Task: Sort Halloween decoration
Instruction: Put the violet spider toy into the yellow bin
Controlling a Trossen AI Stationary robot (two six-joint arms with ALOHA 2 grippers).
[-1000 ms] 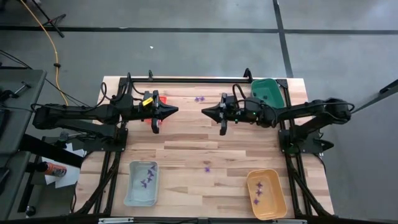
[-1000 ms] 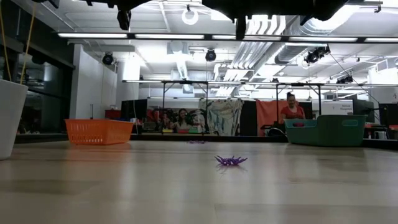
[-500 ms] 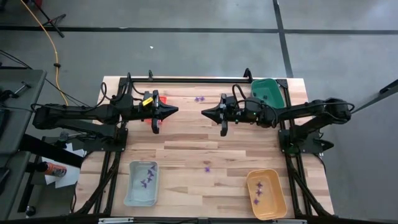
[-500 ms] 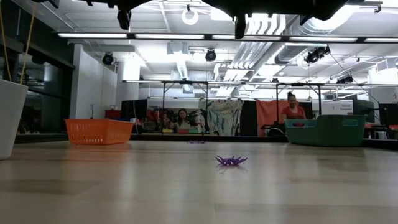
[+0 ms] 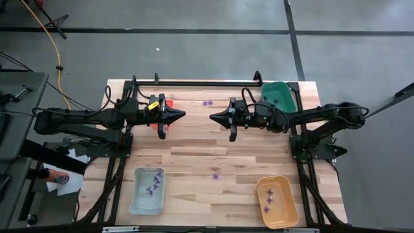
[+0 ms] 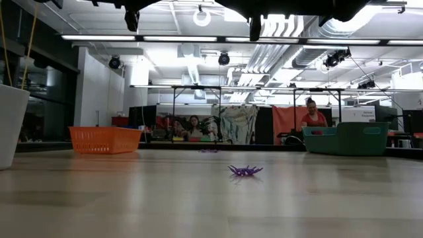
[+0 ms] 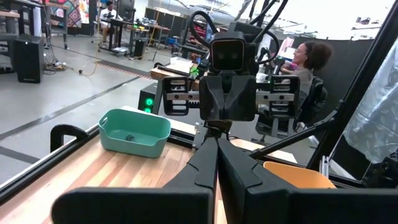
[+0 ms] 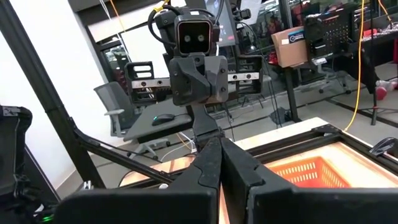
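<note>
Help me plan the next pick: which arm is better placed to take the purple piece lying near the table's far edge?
Probably the right. Its gripper hangs closer to the purple piece than the left gripper, which is farther to the side. Both hang shut and empty above the table.

Purple decoration pieces (image 5: 216,174), green tray (image 5: 279,95), seemingly orange tray (image 5: 277,201).
</note>
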